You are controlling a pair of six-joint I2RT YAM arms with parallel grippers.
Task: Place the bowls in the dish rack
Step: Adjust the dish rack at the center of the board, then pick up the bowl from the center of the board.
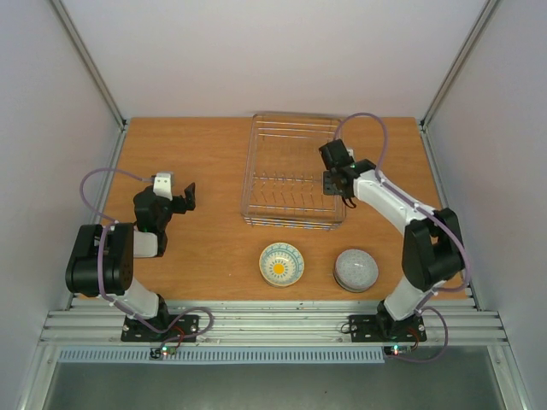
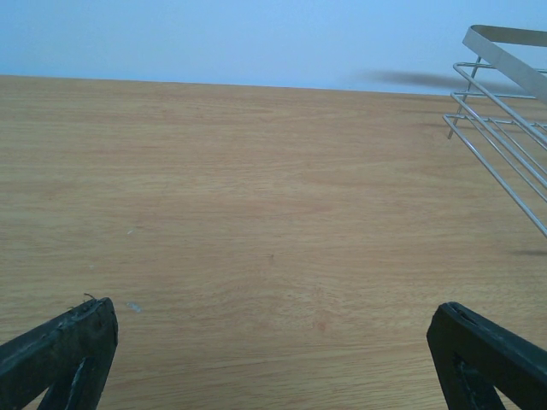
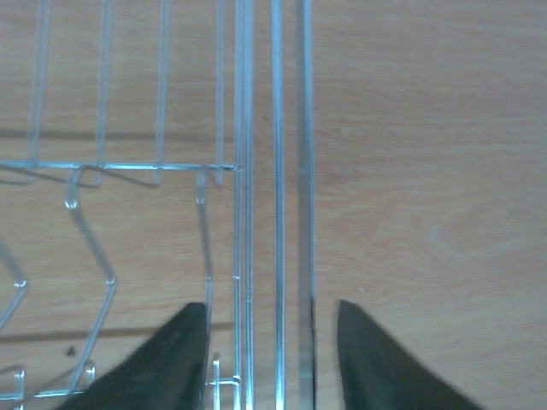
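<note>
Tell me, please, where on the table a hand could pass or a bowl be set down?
Bare table lies between the left tool and the rack, and along the near edge left of the yellow bowl. The rack itself holds nothing. Crowded: the right side, where the right tool straddles the rack's rim, and around the grey bowl.

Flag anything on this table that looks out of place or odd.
The grey-white bowl near the right arm's base sits upright, open side up, as does the yellow-patterned bowl beside it. The right gripper, jaws apart, straddles the right wall wires of the dish rack, not a bowl.
</note>
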